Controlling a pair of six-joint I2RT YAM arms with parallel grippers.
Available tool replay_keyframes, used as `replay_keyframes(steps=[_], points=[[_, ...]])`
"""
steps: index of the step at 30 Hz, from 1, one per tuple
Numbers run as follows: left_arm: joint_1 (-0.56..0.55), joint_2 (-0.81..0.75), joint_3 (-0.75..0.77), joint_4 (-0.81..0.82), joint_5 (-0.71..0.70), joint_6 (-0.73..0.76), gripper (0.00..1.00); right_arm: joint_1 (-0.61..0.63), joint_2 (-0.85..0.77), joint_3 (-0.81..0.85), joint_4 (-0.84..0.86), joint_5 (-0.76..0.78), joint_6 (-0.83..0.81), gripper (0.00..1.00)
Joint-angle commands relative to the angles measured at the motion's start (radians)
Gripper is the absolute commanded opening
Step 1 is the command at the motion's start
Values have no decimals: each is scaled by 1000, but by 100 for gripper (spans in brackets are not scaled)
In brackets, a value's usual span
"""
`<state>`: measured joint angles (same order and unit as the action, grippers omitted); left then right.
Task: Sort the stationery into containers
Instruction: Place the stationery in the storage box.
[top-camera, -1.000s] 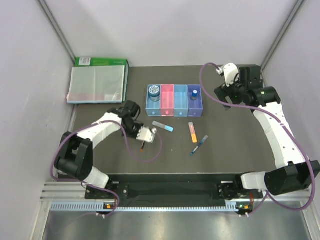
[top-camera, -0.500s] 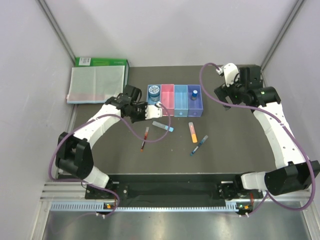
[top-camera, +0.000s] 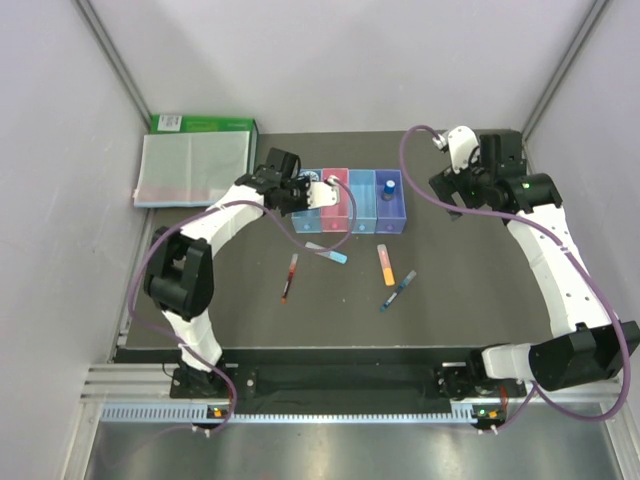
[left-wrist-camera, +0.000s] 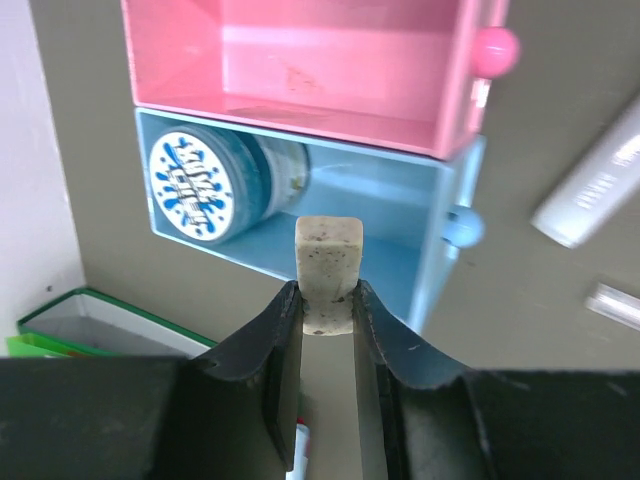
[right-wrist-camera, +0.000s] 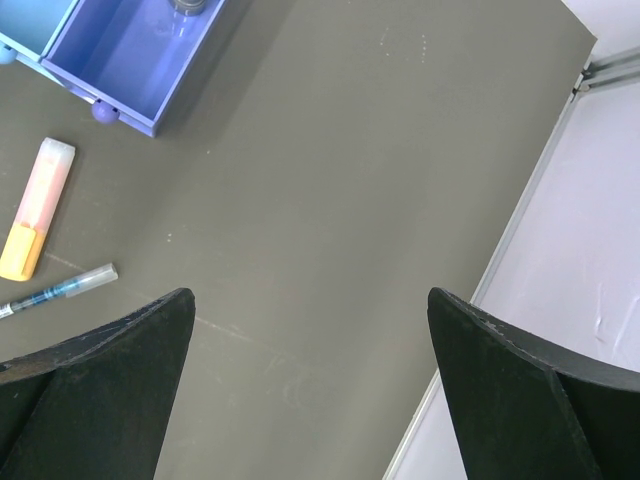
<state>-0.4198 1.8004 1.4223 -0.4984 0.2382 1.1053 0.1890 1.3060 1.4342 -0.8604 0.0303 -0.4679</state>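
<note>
My left gripper (top-camera: 305, 192) is shut on the beige eraser (left-wrist-camera: 328, 262) and holds it above the leftmost light-blue bin (left-wrist-camera: 400, 205) of the container row (top-camera: 350, 222). The blue jar with the blue-and-white lid lies in that bin. The pink bin (left-wrist-camera: 300, 60) beside it is empty. The blue-capped bottle (top-camera: 390, 186) stands in the purple-blue bin (right-wrist-camera: 130, 50). On the table lie the dark red pen (top-camera: 290, 277), light-blue marker (top-camera: 328, 252), orange highlighter (top-camera: 385, 265) and blue pen (top-camera: 398, 290). My right gripper (right-wrist-camera: 310, 310) is open and empty, right of the bins.
The clear folder (top-camera: 193, 170) on the green box (top-camera: 205, 124) lies at the back left; the box edge shows in the left wrist view (left-wrist-camera: 90, 320). The table's right edge and metal rail (right-wrist-camera: 520, 220) are close to my right gripper.
My left gripper has carried the eraser from the table near the red pen up and back to above the leftmost bin. The right arm has not moved.
</note>
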Motion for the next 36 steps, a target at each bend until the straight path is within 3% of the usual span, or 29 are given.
replay_keyframes(steps=[1, 6, 12, 16, 18, 22, 28, 29, 33, 35, 36], points=[[-4, 54, 81, 106, -37, 18, 24, -14, -17, 20, 23, -1, 5, 100], [-8, 112, 118, 86, -40, 7, 26, -14, -13, 29, 21, -1, 6, 100], [-11, 123, 81, 96, -65, 24, 41, -17, -7, 26, 26, -6, 9, 100], [-13, 134, 78, 101, -74, 34, 43, -17, -4, 35, 23, -6, 11, 100], [-13, 134, 81, 109, -74, 30, 54, -17, -2, 40, 21, -7, 11, 100], [-17, 119, 98, 113, -77, 13, 56, -17, -7, 40, 15, -13, 11, 100], [-40, 4, 116, 35, -53, -42, 67, -17, -22, 40, -23, -65, -9, 100], [-48, -18, 110, -10, -47, -45, 73, -16, -27, 42, -29, -78, -14, 100], [-70, -156, 9, -86, -48, -120, 86, -13, -39, 45, -75, -182, -54, 100], [-79, -212, -63, -167, -14, -133, 87, -10, -39, 43, -104, -213, -63, 100], [-79, -232, -94, -183, -7, -131, 95, -7, -36, 42, -114, -240, -70, 100]])
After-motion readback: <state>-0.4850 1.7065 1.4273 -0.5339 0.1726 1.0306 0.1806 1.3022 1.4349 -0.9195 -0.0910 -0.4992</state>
